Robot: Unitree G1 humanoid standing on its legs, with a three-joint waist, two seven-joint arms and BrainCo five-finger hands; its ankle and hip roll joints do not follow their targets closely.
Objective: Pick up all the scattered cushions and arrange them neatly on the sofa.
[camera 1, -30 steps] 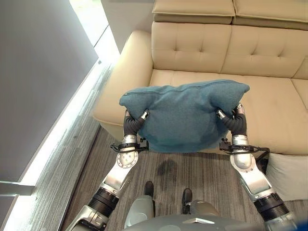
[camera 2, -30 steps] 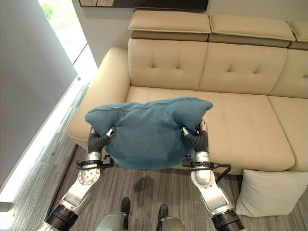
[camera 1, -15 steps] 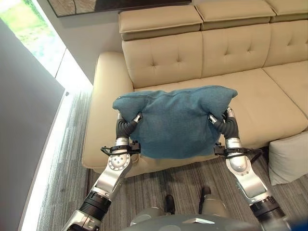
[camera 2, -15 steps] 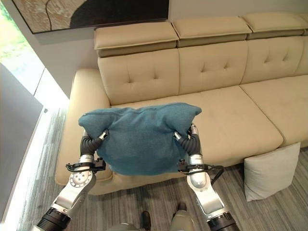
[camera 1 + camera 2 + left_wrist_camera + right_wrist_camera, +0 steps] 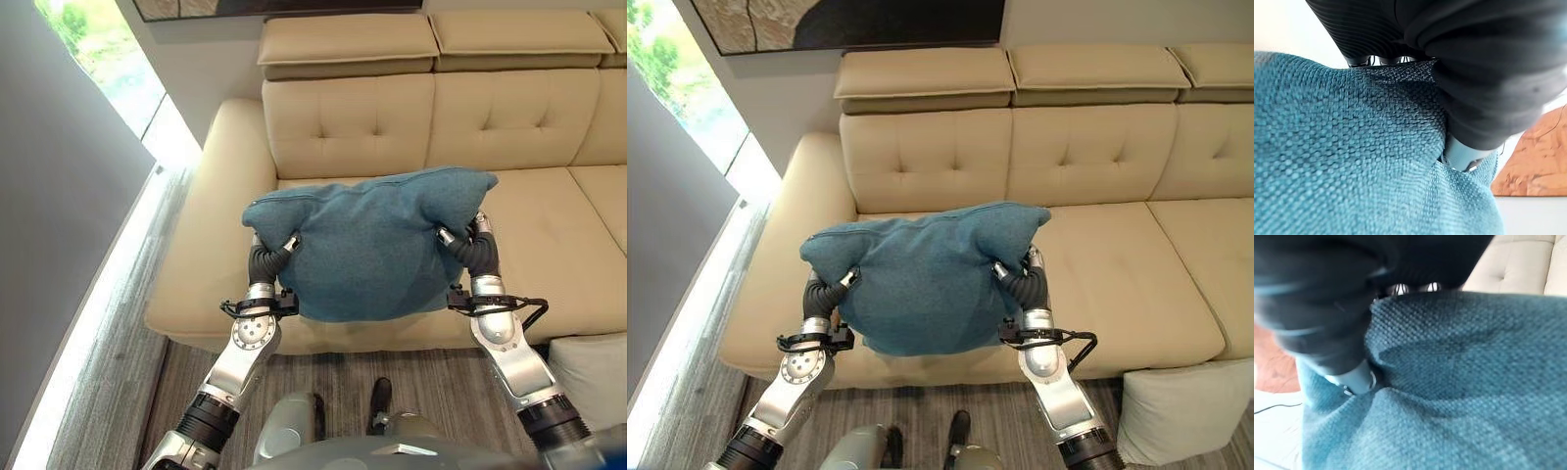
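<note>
— Where is the blue cushion (image 5: 370, 243)?

— Up in the air, in the middle of the head views. It hangs over the front edge of the tan sofa (image 5: 549, 235), above the seat nearest the sofa's left arm. It is not lying on the seat.

— What holds it up?

— Both hands. The left hand (image 5: 266, 258) grips the cushion's edge at about 9 o'clock, and the right hand (image 5: 474, 249) grips the edge at about 3 o'clock. The top corners flop out past the hands a bit.

— Are the fingers really around it?

— Yes. In the left wrist view the thumb (image 5: 1462, 154) digs into the blue cloth and makes a fold. The right wrist view shows the same — the thumb (image 5: 1354, 381) pushes into the cloth, and the fingers curl over the top edge.

— What else is there?

— A pale cushion (image 5: 1168, 405) stands on the floor at about 4 o'clock, leaning against the sofa's front. The grey striped floor (image 5: 127, 372) runs along at 7 o'clock, with a bright window strip (image 5: 108, 69) at 10 o'clock — and a dark picture (image 5: 852, 22) hangs on the wall at 12 o'clock, above the sofa's back.
</note>
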